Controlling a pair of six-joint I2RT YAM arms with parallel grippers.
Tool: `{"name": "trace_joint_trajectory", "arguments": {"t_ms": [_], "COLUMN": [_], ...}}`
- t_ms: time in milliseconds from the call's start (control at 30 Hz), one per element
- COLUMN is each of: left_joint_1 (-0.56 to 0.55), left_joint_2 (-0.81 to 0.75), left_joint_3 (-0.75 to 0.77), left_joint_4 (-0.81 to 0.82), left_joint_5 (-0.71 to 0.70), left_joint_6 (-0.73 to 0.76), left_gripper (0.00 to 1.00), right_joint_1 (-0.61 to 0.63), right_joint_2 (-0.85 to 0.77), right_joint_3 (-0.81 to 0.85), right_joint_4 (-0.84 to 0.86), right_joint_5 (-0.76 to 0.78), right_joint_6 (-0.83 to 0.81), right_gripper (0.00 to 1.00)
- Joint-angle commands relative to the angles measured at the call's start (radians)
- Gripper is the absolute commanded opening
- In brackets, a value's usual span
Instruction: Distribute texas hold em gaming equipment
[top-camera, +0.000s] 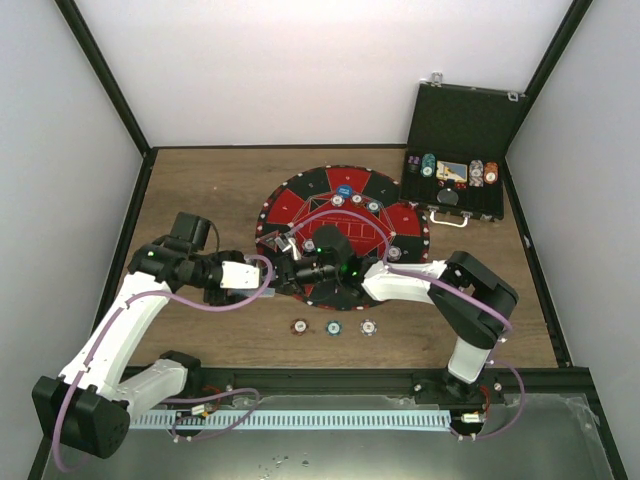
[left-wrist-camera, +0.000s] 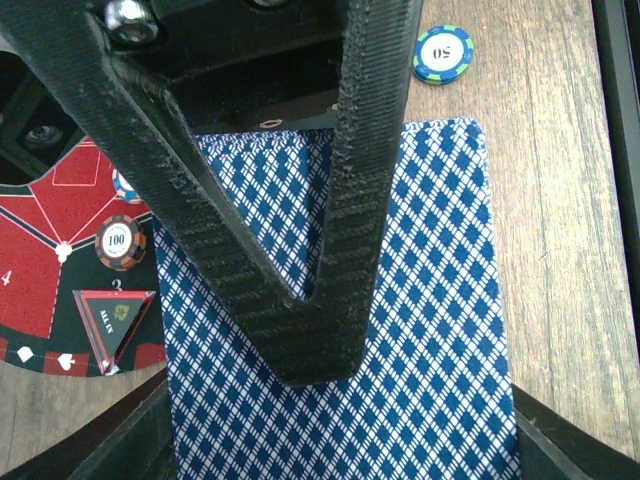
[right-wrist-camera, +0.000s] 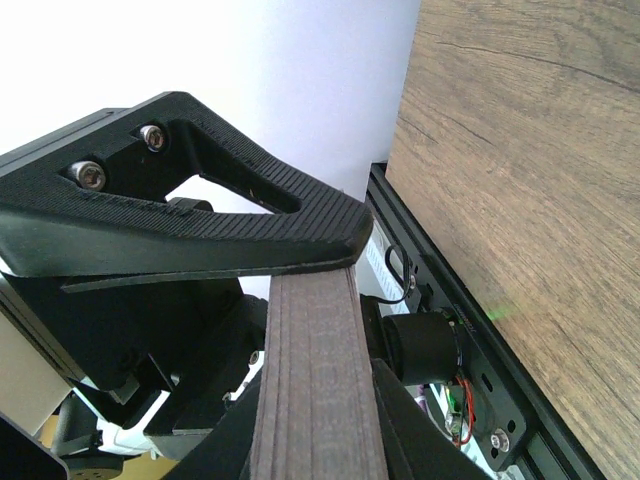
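My right gripper is shut on a deck of playing cards, seen edge-on between its two fingers in the right wrist view. My left gripper meets it at the mat's near-left edge. In the left wrist view it is closed on a blue diamond-backed card, a right gripper finger pressed on top. Three striped poker chips lie in a row on the wood in front of the mat. A blue chip lies beyond the card. A chip marked 100 sits on the mat.
The round red-and-black mat lies mid-table with a blue button disc and small chips round its rim. The open black case stands at the back right with more chips. Black frame rails border the table.
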Motion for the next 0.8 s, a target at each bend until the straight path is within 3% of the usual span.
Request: {"name": "trace_joint_trajectory", "arguments": {"t_ms": [0, 367, 633, 767], "left_joint_1": [-0.005, -0.003, 0.009, 0.020], "left_joint_2": [0.004, 0.004, 0.044, 0.055], "left_joint_3": [0.018, 0.015, 0.049, 0.065], "left_joint_4": [-0.006, 0.002, -0.053, -0.078], "left_joint_5": [0.070, 0.103, 0.127, 0.141], "left_joint_6": [0.006, -0.042, -0.045, -0.039], "left_gripper": [0.67, 0.78, 0.67, 0.66], "right_joint_1": [0.018, 0.020, 0.020, 0.020], "right_joint_2": [-0.009, -0.013, -0.025, -0.031], "right_joint_3": [0.040, 0.025, 0.002, -0.008], "right_joint_4": [0.064, 0.090, 0.095, 0.100], "right_joint_5": [-0.022, -0.029, -0.029, -0.030], "right_joint_6": [0.006, 0.015, 0.013, 0.012], "right_gripper": [0.07, 0.07, 0.07, 0.07]}}
